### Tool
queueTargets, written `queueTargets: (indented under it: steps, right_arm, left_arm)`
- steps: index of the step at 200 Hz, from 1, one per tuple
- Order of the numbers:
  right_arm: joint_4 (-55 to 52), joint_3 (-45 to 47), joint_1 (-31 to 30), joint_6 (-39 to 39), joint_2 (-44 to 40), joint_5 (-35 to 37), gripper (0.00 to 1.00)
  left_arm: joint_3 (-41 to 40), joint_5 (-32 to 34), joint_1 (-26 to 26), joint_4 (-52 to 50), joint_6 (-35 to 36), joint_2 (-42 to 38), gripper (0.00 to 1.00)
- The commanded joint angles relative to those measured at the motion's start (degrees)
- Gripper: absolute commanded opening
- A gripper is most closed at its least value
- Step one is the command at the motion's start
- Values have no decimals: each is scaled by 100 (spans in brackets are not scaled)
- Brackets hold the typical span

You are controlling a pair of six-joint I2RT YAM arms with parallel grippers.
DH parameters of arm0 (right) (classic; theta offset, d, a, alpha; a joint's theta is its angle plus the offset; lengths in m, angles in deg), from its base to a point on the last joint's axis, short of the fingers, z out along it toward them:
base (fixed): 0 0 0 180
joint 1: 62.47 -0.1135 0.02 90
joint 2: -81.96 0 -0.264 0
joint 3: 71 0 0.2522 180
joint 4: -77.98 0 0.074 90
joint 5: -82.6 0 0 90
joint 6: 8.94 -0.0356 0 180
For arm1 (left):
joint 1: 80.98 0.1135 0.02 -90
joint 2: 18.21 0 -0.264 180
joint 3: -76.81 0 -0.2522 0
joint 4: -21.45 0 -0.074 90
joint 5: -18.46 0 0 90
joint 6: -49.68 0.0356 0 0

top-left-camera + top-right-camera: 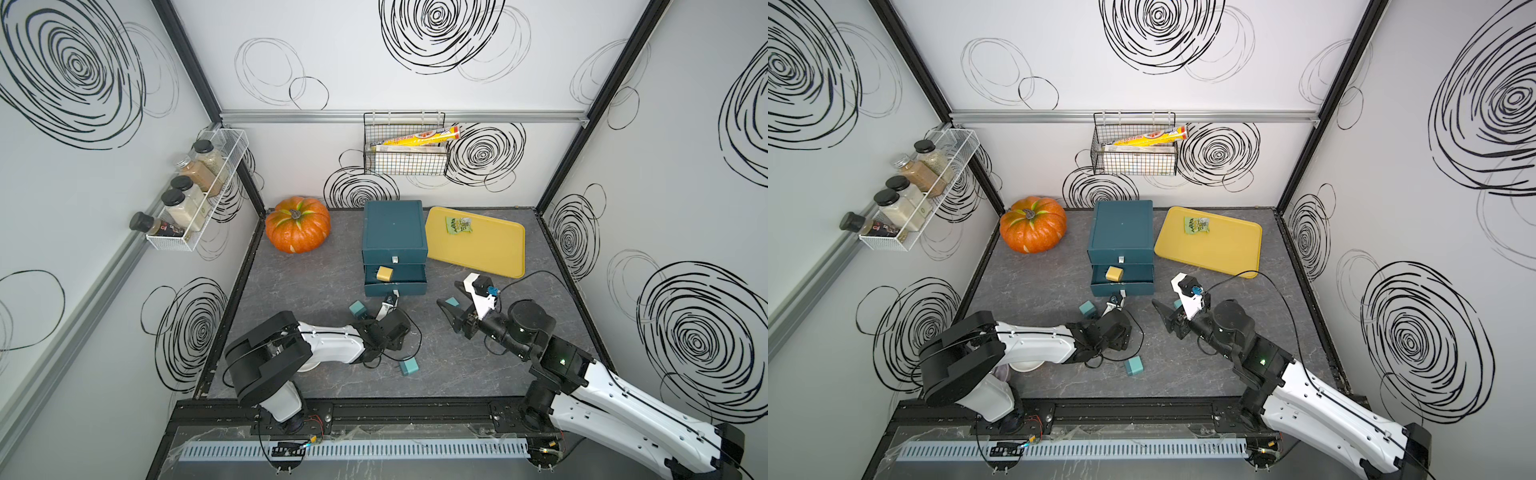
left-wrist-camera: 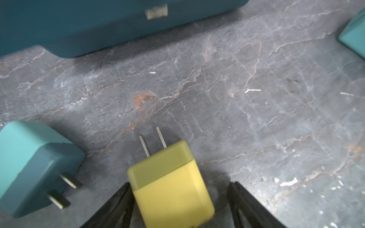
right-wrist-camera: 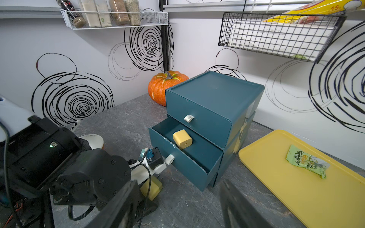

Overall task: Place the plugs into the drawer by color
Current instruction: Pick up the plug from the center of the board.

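Observation:
The dark teal drawer (image 1: 394, 228) stands at the back middle, with its middle drawer (image 3: 197, 156) pulled out and one yellow plug (image 1: 384, 273) lying in it. My left gripper (image 2: 179, 184) is open just in front of the cabinet. A second yellow plug (image 2: 169, 185) sits between its fingers, touching one finger with a gap to the other. A teal plug (image 2: 35, 163) lies beside it and another teal plug (image 1: 411, 365) by the left forearm. My right gripper (image 3: 178, 183) hangs open and holds nothing. In a top view, a third teal plug (image 1: 452, 302) shows between its fingers.
An orange pumpkin (image 1: 298, 224) sits back left. A flat yellow tray (image 1: 490, 253) with a green packet (image 1: 458, 225) lies right of the cabinet. A white bowl (image 1: 1025, 365) is under the left arm. A wire basket (image 1: 405, 162) and a spice rack (image 1: 195, 195) hang on the walls.

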Motion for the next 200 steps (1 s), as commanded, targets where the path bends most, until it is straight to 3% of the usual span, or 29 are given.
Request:
queueTargets:
  steps: [1,30,88,100,117,139,148,167,200]
  right_arm:
    - [153,54,3,-32,-51,12,69]
    - [145,51,4,-40,-67,49,69]
    - [170,89,6,-38,-90,77,69]
    - [161,79,6,-38,-91,73,69]
    - [162,86,3,-40,-102,64,69]
    - [161,87,2,-34,-107,68,69]
    - [162,88,2,-32,-105,77,69]
    - [178,108,3,-43,-122,104,69]
    - [230,157,7,-72,-117,252,69]
  left_arm:
    - [106,40,-18,-168,-83,157,79]
    - [293,245,-35,-301,-89,332,65]
    - [464,259,-36,-418,-71,680,62]
    - [494,266,-40,-448,-73,716,53]
    - [506,214,-40,-483,-82,735,28]
    - [430,177,-96,-456,-102,630,27]
    - [389,180,-148,-469,-109,539,25]
    - [237,81,-344,-429,-121,85,0]
    - [242,-523,-568,-440,51,-1404,0]
